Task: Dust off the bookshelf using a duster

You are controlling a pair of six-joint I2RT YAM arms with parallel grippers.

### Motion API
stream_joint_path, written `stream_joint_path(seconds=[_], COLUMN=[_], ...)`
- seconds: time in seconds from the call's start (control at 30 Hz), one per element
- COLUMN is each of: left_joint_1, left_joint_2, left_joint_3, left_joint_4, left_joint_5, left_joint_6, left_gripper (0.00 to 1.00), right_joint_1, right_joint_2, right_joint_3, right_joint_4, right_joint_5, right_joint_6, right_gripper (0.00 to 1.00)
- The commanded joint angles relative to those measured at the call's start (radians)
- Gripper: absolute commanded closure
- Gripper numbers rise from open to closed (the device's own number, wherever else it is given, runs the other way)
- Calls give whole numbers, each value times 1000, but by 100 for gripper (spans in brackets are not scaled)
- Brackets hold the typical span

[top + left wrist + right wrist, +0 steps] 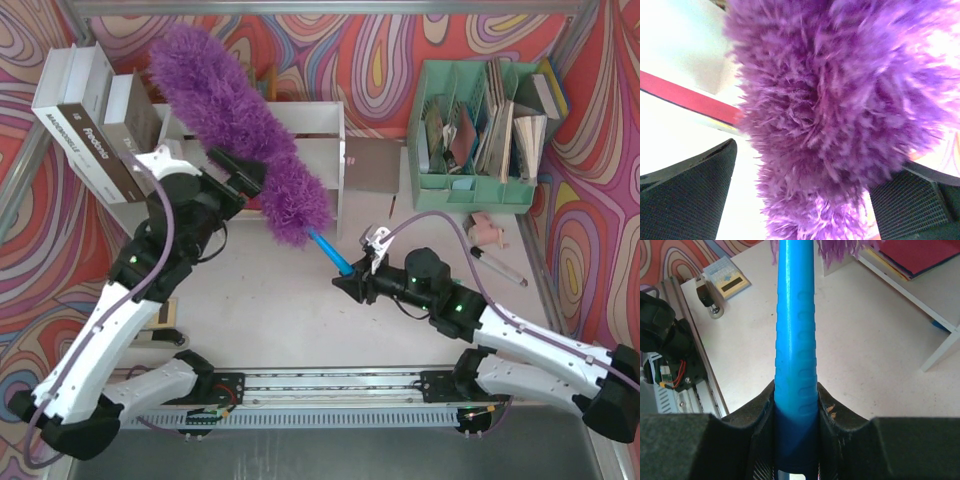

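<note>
The duster has a long fluffy purple head that lies slanting over the left part of the white bookshelf. Its blue handle points down to the right. My right gripper is shut on the handle's end, seen clearly in the right wrist view, where the blue handle runs up between the fingers. My left gripper is open beside the head. In the left wrist view the purple fluff fills the wide gap between its fingers. A corner of the bookshelf shows at the right wrist view's upper right.
White boxes stand at the back left beside the shelf. A mint-green organizer with papers stands at the back right. A pink object and a marker lie near it. A calculator lies on the table.
</note>
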Motion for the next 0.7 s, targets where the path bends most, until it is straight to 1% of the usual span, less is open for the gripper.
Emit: stream_joint_path(seconds=[0.0,0.1,0.23,0.33,0.43,0.67], left_joint_1=[-2,-2,-2,-2,-2,-2], left_joint_2=[-85,-158,-240,-275,-304,-356], left_joint_3=[45,37,36,38,38,27], left_joint_4=[-76,-68,-37,-24,-12,26], left_joint_5=[-142,-224,-304,-344,-379,-456], left_joint_6=[173,290,393,439,489,576], left_gripper=[2,2,2,2,2,2], right_joint_1=[1,2,1,1,2,3], right_joint_2=[-67,-94,-100,-99,-90,-53], right_joint_3=[51,51,55,65,116,232], right_joint_4=[-74,-119,-164,-187,-248,-379], right_joint_5=[33,21,13,17,1,-117], right_joint_6=[4,49,87,93,90,133], right_gripper=[100,100,100,100,100,100])
